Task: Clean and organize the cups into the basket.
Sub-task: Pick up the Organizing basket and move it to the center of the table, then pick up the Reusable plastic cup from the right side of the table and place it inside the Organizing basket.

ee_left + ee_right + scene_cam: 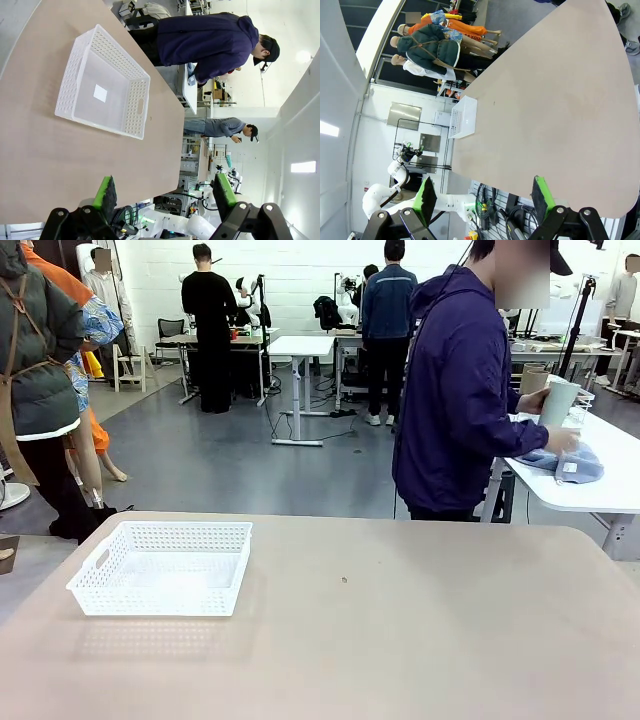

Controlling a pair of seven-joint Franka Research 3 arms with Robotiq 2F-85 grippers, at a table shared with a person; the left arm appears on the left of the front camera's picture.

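Note:
The white lattice basket [163, 566] stands empty on the left of the tan table; it also shows in the left wrist view [102, 85] and far off in the right wrist view [461, 118]. A person in a purple jacket stands beyond the table's far right side, holding a pale mint green cup [558, 403] over a neighbouring white table. The tan cups are out of view. My left gripper [166, 192] hangs open over the table's near edge, holding nothing. My right gripper [484, 193] is open too, off the table's edge.
A blue cloth [572, 462] lies on the white side table [590, 490] by the person's hand. A tiny dark speck [344, 580] marks the tan tabletop's middle. Other people and tables stand farther back.

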